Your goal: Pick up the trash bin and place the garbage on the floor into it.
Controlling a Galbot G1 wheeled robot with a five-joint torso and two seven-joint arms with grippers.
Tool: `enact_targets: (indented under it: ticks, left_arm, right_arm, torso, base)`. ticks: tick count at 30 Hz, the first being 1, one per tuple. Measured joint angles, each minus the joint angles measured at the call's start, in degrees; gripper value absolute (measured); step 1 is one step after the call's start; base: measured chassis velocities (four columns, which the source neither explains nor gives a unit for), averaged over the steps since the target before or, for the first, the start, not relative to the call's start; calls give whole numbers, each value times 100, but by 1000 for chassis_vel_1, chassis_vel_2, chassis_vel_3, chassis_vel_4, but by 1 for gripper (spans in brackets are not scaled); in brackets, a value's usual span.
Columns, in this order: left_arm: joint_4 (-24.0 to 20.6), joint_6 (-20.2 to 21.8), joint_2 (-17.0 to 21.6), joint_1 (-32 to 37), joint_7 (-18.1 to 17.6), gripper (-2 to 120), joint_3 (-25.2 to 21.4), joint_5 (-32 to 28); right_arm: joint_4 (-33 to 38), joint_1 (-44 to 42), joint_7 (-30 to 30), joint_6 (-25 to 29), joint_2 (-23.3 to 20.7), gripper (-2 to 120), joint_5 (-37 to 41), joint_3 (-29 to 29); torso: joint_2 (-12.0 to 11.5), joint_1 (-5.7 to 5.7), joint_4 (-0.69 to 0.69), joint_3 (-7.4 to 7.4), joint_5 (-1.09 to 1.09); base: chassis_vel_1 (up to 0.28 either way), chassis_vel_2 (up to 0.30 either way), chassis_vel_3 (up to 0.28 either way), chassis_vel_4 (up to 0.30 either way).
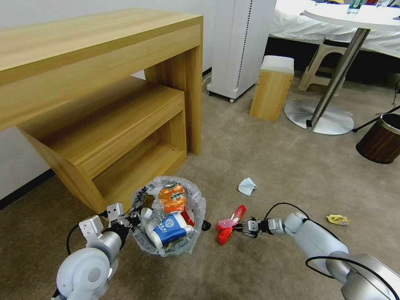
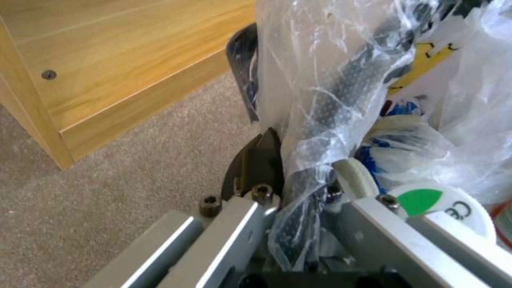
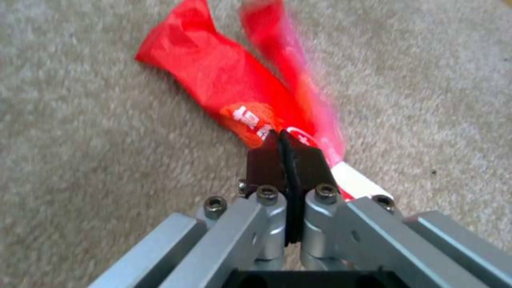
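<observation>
Trash bins, bag-lined: 1 point(image 1: 166, 246)
Brown wood-look bins: 1 point(image 1: 380, 141)
Orange cans in the lined bin: 1 point(image 1: 172, 197)
Blue-white cups in the lined bin: 1 countable point(image 1: 166, 231)
Red wrappers on the floor: 1 point(image 1: 230, 223)
Light-blue face masks on the floor: 1 point(image 1: 247, 186)
Yellow wrappers on the floor: 1 point(image 1: 338, 218)
Pincers: 2, left point(image 1: 132, 217) and right point(image 1: 239, 227)
Wooden worktops: 1 point(image 1: 83, 46)
Round white tables: 1 point(image 1: 354, 16)
Stools: 2, wooden point(image 1: 271, 87) and white point(image 1: 323, 62)

A clear crinkly liner with black lettering is seen on the bin point(image 1: 168, 246), in which an orange can point(image 1: 172, 198) and a blue-and-white cup point(image 1: 166, 230) are held. The wrapper point(image 3: 235, 96) is red with white lettering, and the carpet point(image 1: 271, 166) is beige.
</observation>
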Motion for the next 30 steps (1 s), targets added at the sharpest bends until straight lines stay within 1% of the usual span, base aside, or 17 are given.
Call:
enact_targets:
  ticks: [2,6,8,9,12,13,15,18,20,21,23,25,26,27,28,30]
  left_arm:
    - [7,-1,0,-1,0,0,3,2]
    - [60,-6,-7,-6,0,0,11,21]
    - [111,-11,-24,-26,0,0,31,48]
    - [111,-11,-24,-26,0,0,31,48]
    - [151,-19,-57,-68,4,0,54,87]
    - [151,-19,-57,-68,4,0,54,87]
    - [199,-22,-92,-92,4,0,83,117]
    - [231,-22,-127,-104,9,0,105,148]
    - [246,-22,-138,-112,11,0,119,161]
    - [252,-22,-143,-122,11,0,125,162]
    - [253,-23,-141,-144,13,0,131,159]
    - [251,-23,-139,-144,13,0,130,157]
    - [238,-23,-133,-144,12,0,131,144]
    - [229,-23,-131,-144,12,0,129,137]
    - [229,-23,-131,-144,12,0,129,137]
    - [218,-23,-132,-138,12,0,118,133]
  right_arm:
    - [15,-12,-7,2,-10,0,25,7]
    - [197,-85,-95,3,-176,0,303,44]
    - [398,-136,-301,-36,-385,0,554,45]
    - [398,-136,-301,-36,-385,0,554,45]
    - [776,-246,-386,-108,-658,0,942,-30]
    - [776,-246,-386,-108,-658,0,942,-30]
    - [1002,-276,-378,-171,-801,0,1127,-44]
    - [1019,-282,-334,-173,-813,0,1162,-70]
    - [978,-276,-254,-168,-791,0,1111,-69]
    - [923,-262,-203,-160,-751,0,1045,-55]
    - [700,-186,-110,-126,-585,1,873,-39]
    - [652,-168,-93,-116,-548,1,852,-40]
    - [513,-108,-46,-90,-424,10,755,-39]
    - [398,-60,-33,-58,-305,14,689,-36]
    - [398,-60,-33,-58,-305,14,689,-36]
    - [281,-6,-18,-47,-175,24,641,-43]
  torso:
    - [0,0,0,0,0]
    - [0,0,-1,0,1]
    - [0,0,0,0,-1]
    - [0,0,0,0,-1]
    - [0,0,-2,0,3]
    - [0,0,-2,0,3]
    - [0,0,-2,0,-3]
    - [0,0,0,0,2]
    - [0,0,0,0,0]
    - [0,0,-2,0,-2]
    - [0,0,-1,0,1]
    - [0,0,-1,0,0]
    - [0,0,-1,0,-1]
    - [0,0,0,0,0]
    - [0,0,0,0,0]
    - [0,0,0,0,0]
  base:
    - [0,0,0,0]
    - [0,0,0,0]
    - [0,0,0,0]
    - [0,0,0,0]
    - [0,0,0,0]
    - [0,0,0,0]
    - [0,0,0,0]
    - [0,0,0,0]
    - [0,0,0,0]
    - [0,0,0,0]
    - [0,0,0,0]
    - [0,0,0,0]
    - [0,0,0,0]
    - [0,0,0,0]
    - [0,0,0,0]
    - [0,0,0,0]
